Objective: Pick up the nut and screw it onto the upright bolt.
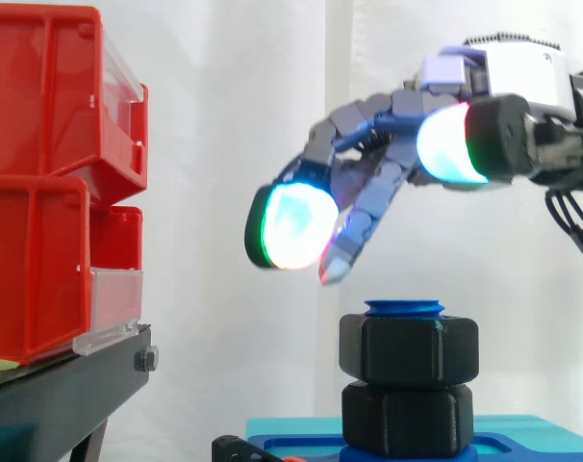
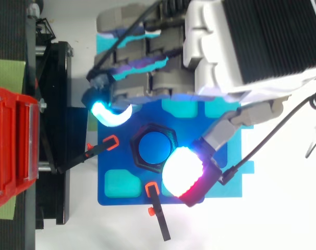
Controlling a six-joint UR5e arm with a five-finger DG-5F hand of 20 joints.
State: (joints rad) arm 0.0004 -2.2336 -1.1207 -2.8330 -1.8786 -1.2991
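We counted two black nuts, an upper nut (image 1: 409, 351) and a lower nut (image 1: 407, 419), stacked on one upright blue bolt (image 1: 404, 308), while one hand (image 1: 378, 183) hovered above, fingers spread and touching neither.

Bright even light, white curtain (image 1: 224, 144) washed out, glare blooming off glowing pads (image 1: 291, 226) of the hand (image 1: 397, 106)
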